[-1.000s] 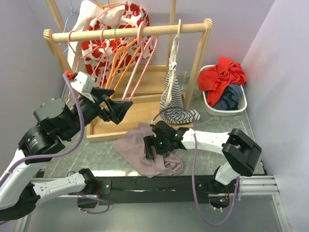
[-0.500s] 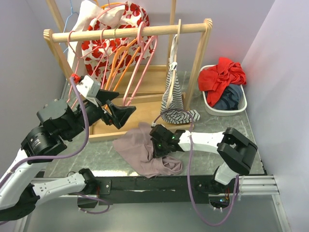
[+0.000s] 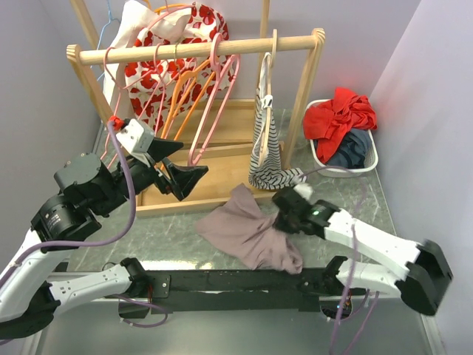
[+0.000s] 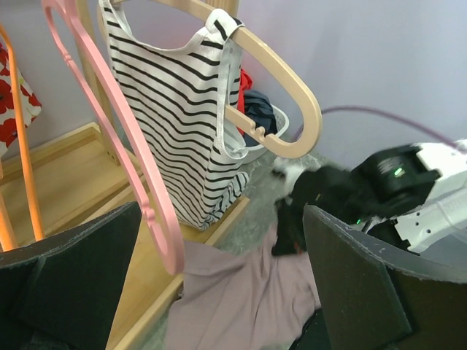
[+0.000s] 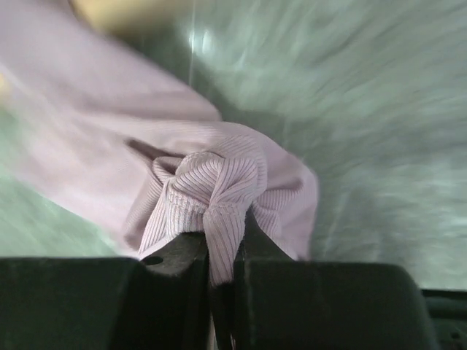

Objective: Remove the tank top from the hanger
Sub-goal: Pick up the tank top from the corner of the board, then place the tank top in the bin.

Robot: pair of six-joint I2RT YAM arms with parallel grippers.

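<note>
1 bunched mauve garment (image 3: 245, 231), probably ribbed

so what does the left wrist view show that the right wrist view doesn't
Only left wrist: the black-and-white striped tank top on its beige wooden hanger, and a pink plastic hanger. Only right wrist: the right tool seen up close, shut on a bunched fold of fabric. Both: the mauve ribbed garment on the grey-green table.

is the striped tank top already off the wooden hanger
No, in the left wrist view the striped tank top hangs by its strap from the wooden hanger.
</note>
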